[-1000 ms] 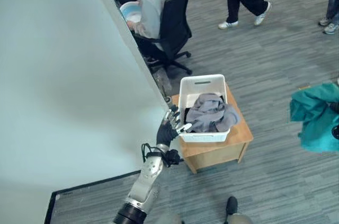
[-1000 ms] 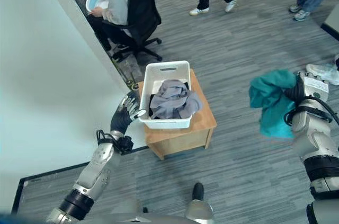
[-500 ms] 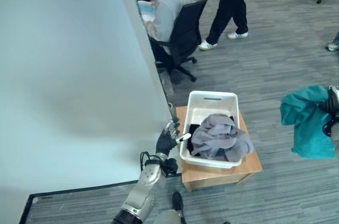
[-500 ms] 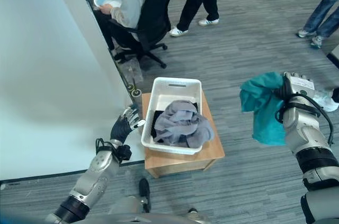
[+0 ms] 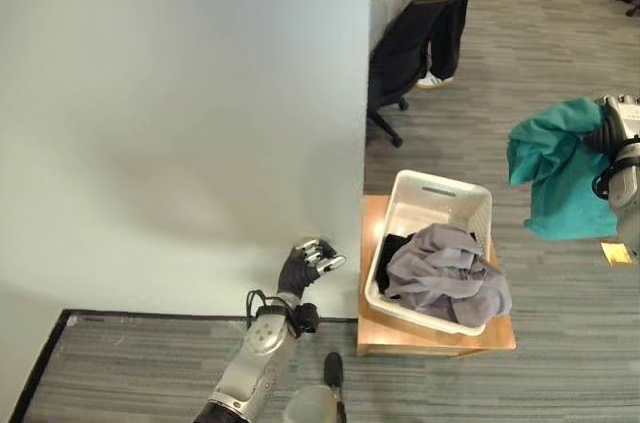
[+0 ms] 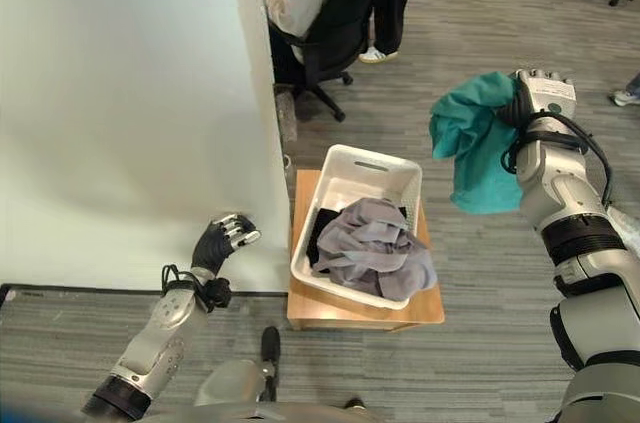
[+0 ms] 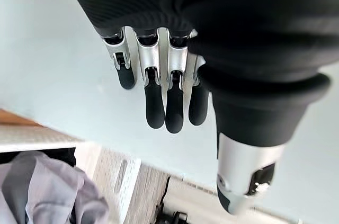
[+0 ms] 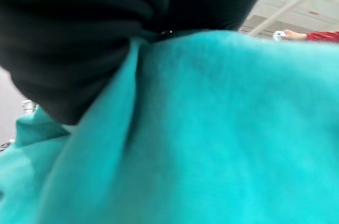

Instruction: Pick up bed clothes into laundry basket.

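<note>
A white laundry basket [image 6: 399, 172] stands on a low wooden table [image 6: 301, 314]. A crumpled grey garment [image 6: 372, 244] lies in it on top of something black [image 6: 323, 231]. My right hand [image 6: 541, 100] is raised to the right of the basket, beyond its far corner. It is shut on a teal cloth [image 6: 472, 141], which hangs down above the floor. That teal cloth [image 8: 212, 128] bunches right against the hand in the right wrist view. My left hand [image 6: 226, 236] is open and holds nothing. It hovers by the white wall, a short gap left of the basket, its fingers [image 7: 159, 102] straight.
A tall white wall panel [image 6: 130, 93] fills the left side, its edge close to the table. Behind it a person sits in a black office chair [image 6: 335, 28]. Grey carpet [image 6: 470, 273] lies open to the right of the table and in front of it.
The camera has swung round. My right hand has lifted the teal cloth higher and closer to the basket. My left hand has drawn away from the basket rim toward the wall.
</note>
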Controlling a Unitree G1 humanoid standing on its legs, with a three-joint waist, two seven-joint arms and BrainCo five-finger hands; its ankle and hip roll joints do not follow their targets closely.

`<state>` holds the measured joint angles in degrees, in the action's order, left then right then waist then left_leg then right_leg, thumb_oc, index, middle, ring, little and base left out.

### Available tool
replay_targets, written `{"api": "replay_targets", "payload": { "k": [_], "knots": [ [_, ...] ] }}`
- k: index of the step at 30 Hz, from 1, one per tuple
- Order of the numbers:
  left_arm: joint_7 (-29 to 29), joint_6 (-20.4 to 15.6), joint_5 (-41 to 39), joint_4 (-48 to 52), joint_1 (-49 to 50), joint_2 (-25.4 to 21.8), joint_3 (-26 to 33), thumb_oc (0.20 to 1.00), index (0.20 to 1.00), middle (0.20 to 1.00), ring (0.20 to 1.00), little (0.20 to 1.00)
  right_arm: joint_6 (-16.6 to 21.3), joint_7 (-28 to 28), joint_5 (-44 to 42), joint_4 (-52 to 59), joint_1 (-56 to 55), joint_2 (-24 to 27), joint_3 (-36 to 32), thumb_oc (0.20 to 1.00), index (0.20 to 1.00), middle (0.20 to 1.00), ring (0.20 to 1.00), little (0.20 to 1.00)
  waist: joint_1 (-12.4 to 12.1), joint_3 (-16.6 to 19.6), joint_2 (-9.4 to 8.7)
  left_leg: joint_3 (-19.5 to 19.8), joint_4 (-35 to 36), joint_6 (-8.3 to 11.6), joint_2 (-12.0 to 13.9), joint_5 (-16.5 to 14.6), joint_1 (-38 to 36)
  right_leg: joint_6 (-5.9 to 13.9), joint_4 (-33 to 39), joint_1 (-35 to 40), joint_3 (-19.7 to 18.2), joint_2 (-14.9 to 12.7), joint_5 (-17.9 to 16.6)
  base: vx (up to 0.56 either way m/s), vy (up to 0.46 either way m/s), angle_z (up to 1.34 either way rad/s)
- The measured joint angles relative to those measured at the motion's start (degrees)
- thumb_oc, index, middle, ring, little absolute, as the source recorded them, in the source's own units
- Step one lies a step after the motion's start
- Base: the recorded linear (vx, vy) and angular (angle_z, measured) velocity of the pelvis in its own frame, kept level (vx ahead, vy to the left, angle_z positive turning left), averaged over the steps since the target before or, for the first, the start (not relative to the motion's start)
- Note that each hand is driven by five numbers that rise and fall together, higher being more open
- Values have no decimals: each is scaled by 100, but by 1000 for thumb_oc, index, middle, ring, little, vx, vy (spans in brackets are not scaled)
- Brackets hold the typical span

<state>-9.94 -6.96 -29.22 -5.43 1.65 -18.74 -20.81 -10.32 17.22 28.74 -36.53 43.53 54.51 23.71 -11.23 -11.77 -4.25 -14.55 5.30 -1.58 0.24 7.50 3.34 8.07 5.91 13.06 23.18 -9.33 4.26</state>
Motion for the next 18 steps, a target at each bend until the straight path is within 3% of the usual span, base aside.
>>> {"api": "replay_targets", "payload": {
  "k": [8, 15, 18],
  "knots": [
    [12, -2, -213, -2, 104, -66, 160, 1000, 1000, 1000, 1000, 1000, 63, -33, 1, -288, 61, -50, 194, 200, 200, 200, 200, 200, -210, -18, -118, 228, -3, -83, -164, 58, 234, 11, -3, -101, 260, -57, 4, 11, 1, 16],
    [9, -15, -216, -46, 135, -172, 308, 1000, 1000, 1000, 1000, 1000, 53, -12, -51, -466, 653, -287, 400, 200, 200, 200, 200, 200, -353, -139, -291, 309, -30, -67, -95, 102, 540, 16, 0, -360, 369, 35, 8, -36, -17, 6],
    [2, -16, -218, -56, 91, -174, 330, 1000, 1000, 1000, 1000, 1000, 73, 64, -68, -457, 960, -463, 406, 200, 200, 200, 200, 200, -406, -352, -302, 443, -50, -35, -88, 136, 681, 30, -2, -402, 498, 93, 21, -16, -20, 21]
  ]
}}
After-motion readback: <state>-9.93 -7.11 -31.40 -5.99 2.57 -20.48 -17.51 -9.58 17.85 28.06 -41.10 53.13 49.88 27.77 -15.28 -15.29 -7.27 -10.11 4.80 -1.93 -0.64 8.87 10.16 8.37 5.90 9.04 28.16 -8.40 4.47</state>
